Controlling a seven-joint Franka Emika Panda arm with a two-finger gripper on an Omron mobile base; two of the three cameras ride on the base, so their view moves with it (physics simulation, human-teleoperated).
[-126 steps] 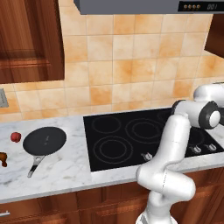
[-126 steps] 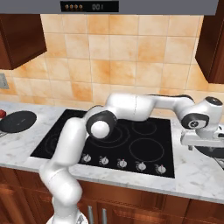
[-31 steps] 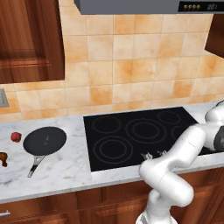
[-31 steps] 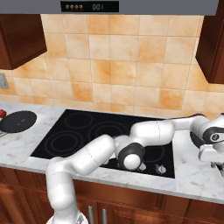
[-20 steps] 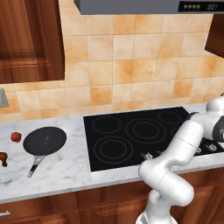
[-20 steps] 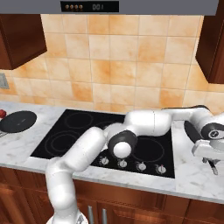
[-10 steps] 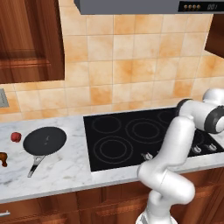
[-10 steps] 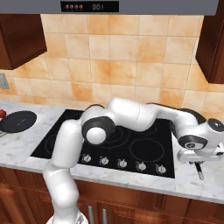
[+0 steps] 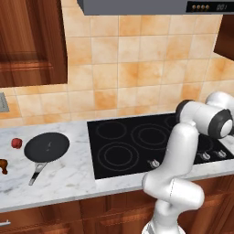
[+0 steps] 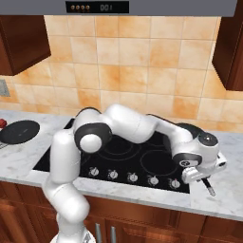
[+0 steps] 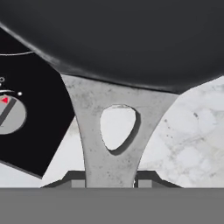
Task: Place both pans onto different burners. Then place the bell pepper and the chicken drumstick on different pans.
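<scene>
The white Franka arm with dark joints (image 10: 128, 126) rises from its base, bends at a high elbow and reaches far out to its right and low, its wrist angled downward, with the two-finger gripper (image 11: 109, 178) clamped tight on a pan's silver handle (image 11: 111, 131).

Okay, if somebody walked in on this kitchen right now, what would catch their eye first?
Probably the white arm stretched across the black cooktop to its right end, where the gripper is shut on the handle of a black pan; the hand view shows that handle clamped between the fingers. Next, far left on the marble counter, the second pan sits off the burners, with the red bell pepper and brown chicken drumstick beside it.
</scene>
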